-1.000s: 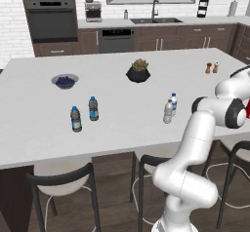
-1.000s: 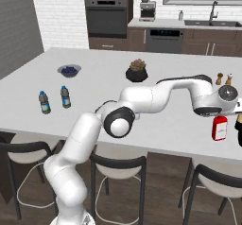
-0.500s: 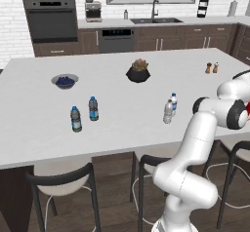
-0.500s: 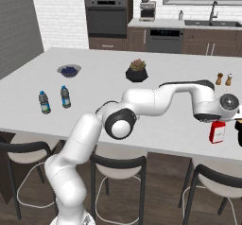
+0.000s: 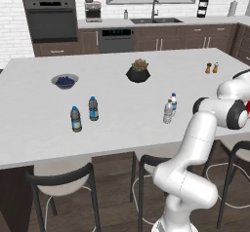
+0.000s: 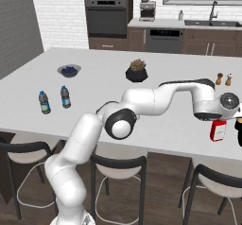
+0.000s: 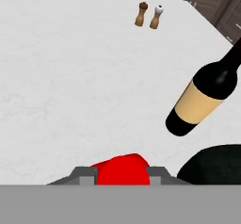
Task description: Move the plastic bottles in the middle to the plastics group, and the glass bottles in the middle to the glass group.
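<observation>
We see the gripper (image 6: 219, 120) at the right end of the island counter (image 6: 94, 77), its fingers closed on the neck of the red bottle (image 6: 218, 130) — the bottle hangs upright below the hand, its base at or just above the counter near the front edge. Its white label carries no writing that we can read. In the hand view a black wine bottle with a tan label (image 7: 203, 96), also without legible text, stands just beside the red bottle. The two water bottles (image 5: 170, 110) stand together mid-counter. The two blue-capped bottles (image 5: 83, 113) stand well apart to the left, blue labels unreadable. A salt and pepper pair (image 7: 148, 15) stands farther back on the counter.
</observation>
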